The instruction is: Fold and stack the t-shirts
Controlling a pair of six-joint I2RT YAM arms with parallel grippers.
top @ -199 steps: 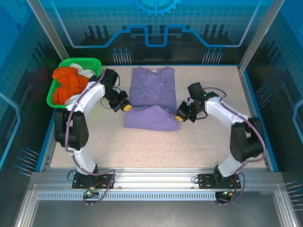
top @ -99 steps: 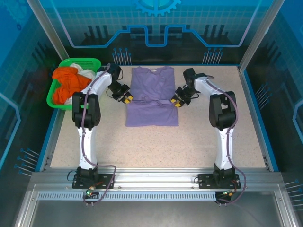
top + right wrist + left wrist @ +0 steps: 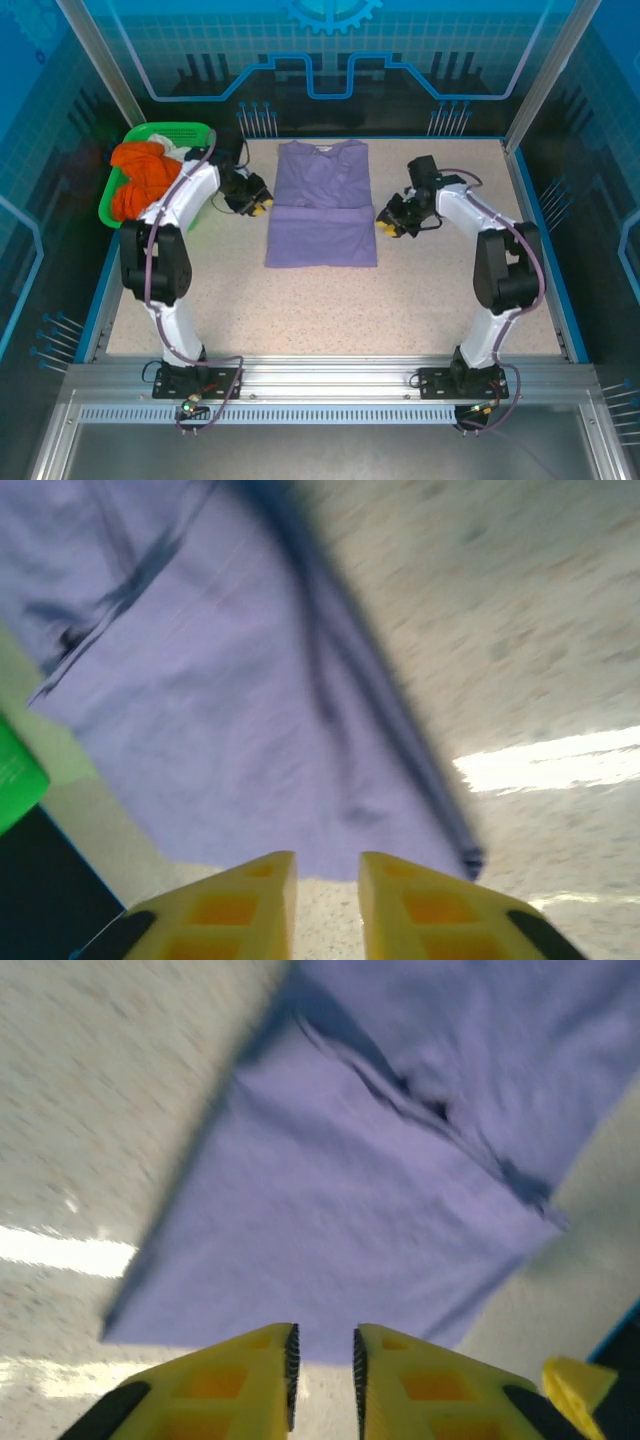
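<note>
The lavender t-shirt (image 3: 320,215) lies flat mid-table, its lower half folded up over its middle, collar toward the back. My left gripper (image 3: 257,206) sits just off the shirt's left edge, open, with bare table between its yellow fingers (image 3: 250,1380). The folded cloth (image 3: 380,1210) spreads out ahead of it. My right gripper (image 3: 386,228) sits just off the right edge, also open and empty, facing the shirt (image 3: 230,710). Orange t-shirts (image 3: 140,180) and a white one (image 3: 186,155) are bunched in the basket.
The green mesh basket (image 3: 165,131) stands at the back left corner, close behind the left arm. Blue rails edge the table at the sides. Speckled tabletop (image 3: 330,310) stretches between the shirt and the arm bases.
Both grippers carried the shirt's bottom hem up over its middle, let go of it, and drew back sideways off the cloth. The fold now lies flat.
</note>
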